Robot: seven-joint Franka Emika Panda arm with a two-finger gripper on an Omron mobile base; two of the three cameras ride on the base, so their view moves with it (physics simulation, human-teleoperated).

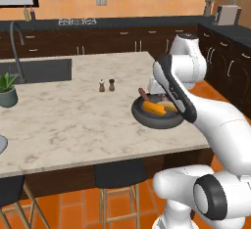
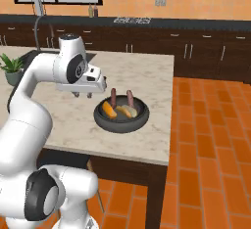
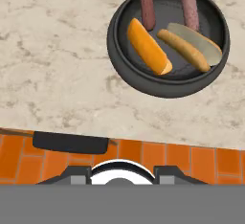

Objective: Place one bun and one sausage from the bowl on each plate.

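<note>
The dark bowl sits near the marble counter's edge, below and to the right of the end effector in the right base view. It holds two sausages and two buns. Two shakers and a plant stand well apart. The end effector is open, empty.

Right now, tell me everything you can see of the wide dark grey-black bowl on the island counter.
The wide, shallow, dark grey-black bowl has a thick rounded rim and a matte finish. It sits upright on the pale marble island counter, near its edge. Inside lie two reddish-brown sausages leaning over the rim, and two orange-and-tan buns on the bottom. Nothing else touches it.
</note>
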